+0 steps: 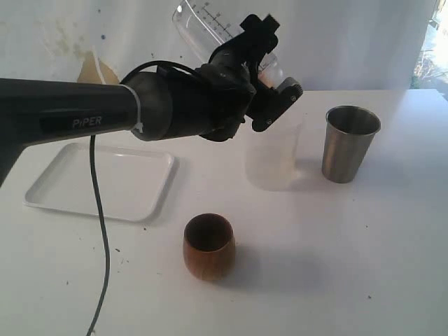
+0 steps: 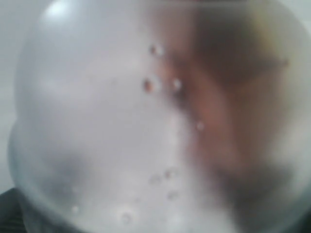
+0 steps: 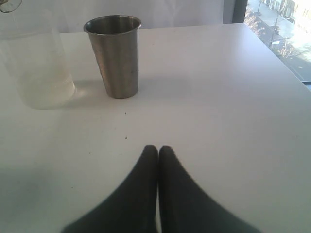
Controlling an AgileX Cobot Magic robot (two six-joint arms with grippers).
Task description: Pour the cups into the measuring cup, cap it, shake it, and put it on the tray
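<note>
Left pincer (image 1: 269, 68): yours, grasping the measuring cup (image 1: 199, 22), which is lifted and tilted at the far middle, up and left of the frosted cup (image 1: 274, 157). In your left wrist view the vessel is only a blur with droplets.
Right pincer (image 3: 158, 148): clenched, tips together, high over the table (image 1: 336, 266).
Steel tumbler (image 1: 348, 143): upright, just right of the frosted cup, apart.
Wooden cup (image 1: 208, 246): upright, near middle.
Tray (image 1: 98, 180): flat at left, under your left arm.
</note>
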